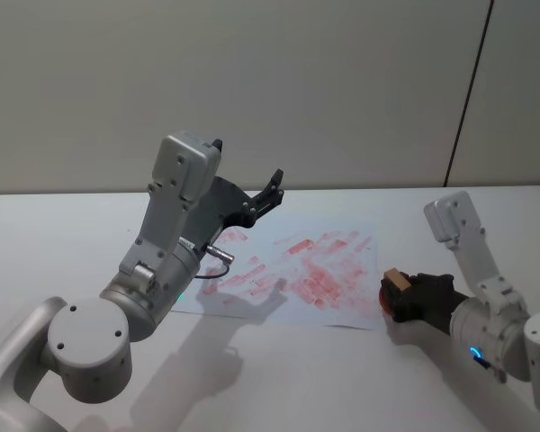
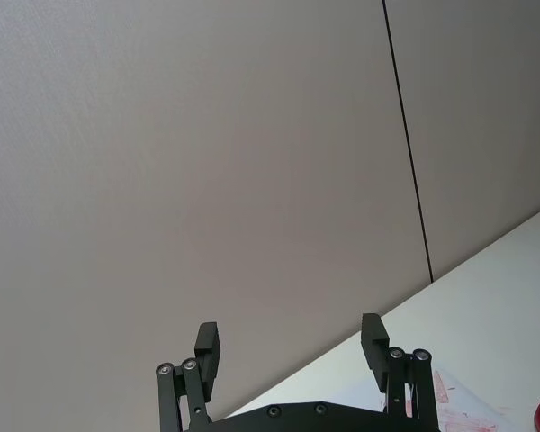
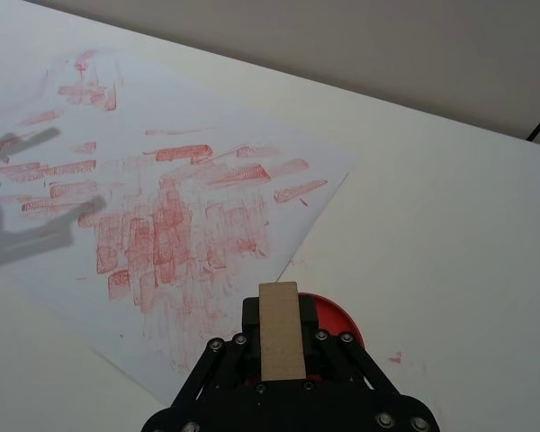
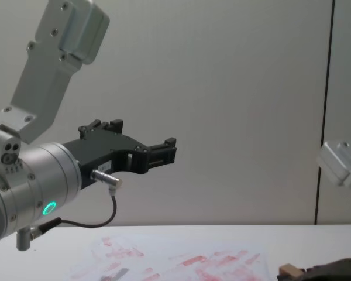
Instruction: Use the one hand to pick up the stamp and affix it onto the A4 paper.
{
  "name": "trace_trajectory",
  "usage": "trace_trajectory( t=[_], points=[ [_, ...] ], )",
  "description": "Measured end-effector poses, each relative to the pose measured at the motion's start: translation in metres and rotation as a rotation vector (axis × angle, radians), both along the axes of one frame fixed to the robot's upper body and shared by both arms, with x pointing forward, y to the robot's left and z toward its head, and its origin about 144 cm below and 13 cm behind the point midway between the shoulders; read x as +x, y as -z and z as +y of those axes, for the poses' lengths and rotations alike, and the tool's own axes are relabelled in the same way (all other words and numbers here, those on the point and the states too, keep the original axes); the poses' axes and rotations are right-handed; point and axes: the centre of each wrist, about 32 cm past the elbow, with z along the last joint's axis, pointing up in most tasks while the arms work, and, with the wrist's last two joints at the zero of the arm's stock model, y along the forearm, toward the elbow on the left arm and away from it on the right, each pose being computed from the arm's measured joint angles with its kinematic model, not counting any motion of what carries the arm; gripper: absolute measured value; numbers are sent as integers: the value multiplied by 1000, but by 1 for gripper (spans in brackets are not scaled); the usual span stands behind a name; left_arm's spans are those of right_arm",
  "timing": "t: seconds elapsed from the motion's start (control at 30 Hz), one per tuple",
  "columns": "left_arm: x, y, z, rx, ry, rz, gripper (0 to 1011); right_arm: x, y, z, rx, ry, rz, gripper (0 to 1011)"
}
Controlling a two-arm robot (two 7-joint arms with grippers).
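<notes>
Stamp [image 3: 280, 330] clamped in right gripper [image 3: 280, 313], over round red pad [image 3: 335, 322] on table [image 1: 279, 378], just off right edge of paper [image 3: 162, 162]; contact with pad cannot be told. Left gripper [image 2: 289, 335] held raised above paper's left part, jaws spread, nothing gripped.

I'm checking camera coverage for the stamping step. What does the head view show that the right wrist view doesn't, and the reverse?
The head view adds the left gripper, open and raised over the A4 paper's left part. The right wrist view adds a small red smudge on the table near the red ink pad. Shared: the right gripper shut on the stamp, at the ink pad by the paper's right edge.
</notes>
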Motion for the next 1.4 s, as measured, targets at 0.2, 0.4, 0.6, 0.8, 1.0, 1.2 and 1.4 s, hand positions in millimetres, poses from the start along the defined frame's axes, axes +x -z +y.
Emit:
trace_trajectory(
  t=[0.2, 0.4, 0.6, 0.8, 1.0, 1.2, 1.4],
  points=[
    [0, 0, 0, 0, 0, 0, 1001, 2, -4, 2, 13, -15, -38, 220],
    [0, 0, 0, 0, 0, 0, 1002, 7, -14, 8, 49, -54, -98, 219],
    [0, 0, 0, 0, 0, 0, 1001, 16, -22, 22, 95, -113, -141, 220],
    [0, 0, 0, 0, 0, 0, 1001, 27, -24, 39, 132, -175, -136, 220],
    [0, 0, 0, 0, 0, 0, 1001, 37, -20, 54, 137, -224, -93, 220],
    [0, 0, 0, 0, 0, 0, 1001, 44, -11, 67, 117, -256, -36, 220],
    [0, 0, 0, 0, 0, 0, 1001, 46, -3, 74, 93, -269, 7, 220]
  ],
)
